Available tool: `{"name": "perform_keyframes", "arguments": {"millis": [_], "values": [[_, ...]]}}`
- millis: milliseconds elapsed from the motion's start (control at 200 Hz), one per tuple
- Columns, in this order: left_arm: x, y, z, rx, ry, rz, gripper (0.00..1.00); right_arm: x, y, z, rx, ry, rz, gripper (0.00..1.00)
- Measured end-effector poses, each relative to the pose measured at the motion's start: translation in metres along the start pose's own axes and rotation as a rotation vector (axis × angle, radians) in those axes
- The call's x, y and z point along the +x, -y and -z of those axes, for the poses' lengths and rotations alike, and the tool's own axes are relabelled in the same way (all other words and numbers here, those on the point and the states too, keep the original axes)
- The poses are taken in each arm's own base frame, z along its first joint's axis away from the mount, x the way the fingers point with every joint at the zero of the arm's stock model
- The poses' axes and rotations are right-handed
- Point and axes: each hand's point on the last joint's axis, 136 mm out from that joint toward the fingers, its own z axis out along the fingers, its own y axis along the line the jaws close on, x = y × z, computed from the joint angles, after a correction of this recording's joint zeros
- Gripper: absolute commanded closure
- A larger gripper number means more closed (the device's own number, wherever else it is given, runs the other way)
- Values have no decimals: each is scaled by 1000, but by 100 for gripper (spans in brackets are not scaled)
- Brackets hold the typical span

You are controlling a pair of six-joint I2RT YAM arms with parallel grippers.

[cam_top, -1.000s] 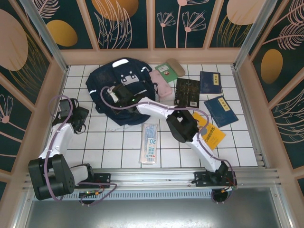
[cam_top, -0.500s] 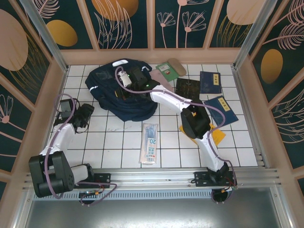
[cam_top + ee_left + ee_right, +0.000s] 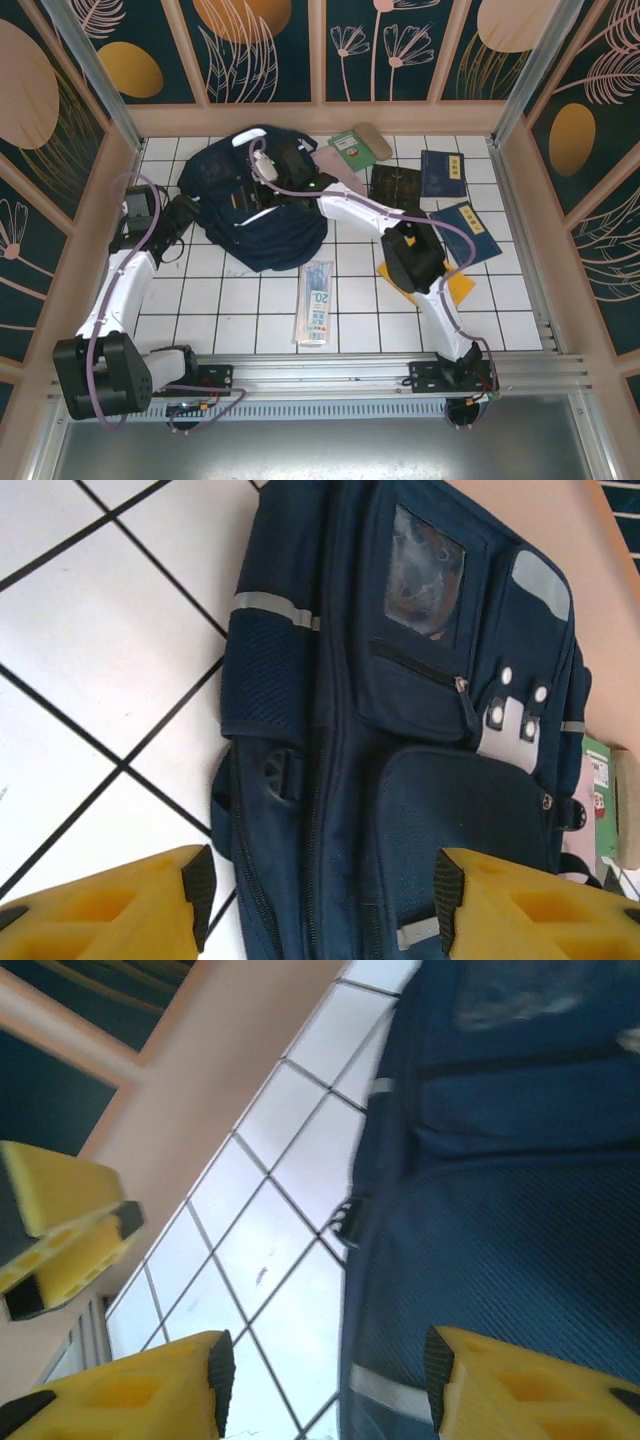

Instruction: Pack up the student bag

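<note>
Top view: the bag [image 3: 255,210] lies flat at the far left of the desk [image 3: 240,320], with books [image 3: 465,232] lying outside it.

Left wrist: the left end effector [image 3: 320,890] hangs part open and empty over the bag's front pockets.

Right wrist: the right end effector [image 3: 325,1360] gapes empty at the bag's edge.

The step looks like readying the bag. The next move calls for finding its main zipper.

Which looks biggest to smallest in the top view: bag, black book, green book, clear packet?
1. bag
2. clear packet and black book: too alike to rank, book partly hidden
3. green book
</note>
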Motion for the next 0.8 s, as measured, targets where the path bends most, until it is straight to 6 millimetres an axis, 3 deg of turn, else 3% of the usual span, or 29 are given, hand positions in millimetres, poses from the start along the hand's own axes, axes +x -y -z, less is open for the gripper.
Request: {"name": "perform_keyframes", "arguments": {"millis": [115,225,300,390,435,495,606,681,801], "values": [[16,39,-14,15,-56,-103,37,-3,50,47,150,90,-95,46],[35,98,-37,57,-110,-200,35,-22,117,118,345,234,-227,48],[55,140,-58,71,-149,-264,33,-34,163,172,447,347,-331,48],[86,173,-86,34,-203,-336,31,-28,200,205,511,405,-418,49],[106,194,-103,27,-223,-377,30,-20,212,208,525,398,-453,50],[129,206,-120,7,-248,-414,29,-11,220,199,515,368,-479,51],[168,198,-141,-79,-324,-467,27,13,224,164,438,277,-524,54],[174,189,-152,-141,-343,-478,26,27,223,144,381,229,-554,55],[164,180,-160,-223,-324,-478,26,45,222,117,314,170,-591,61]]}}
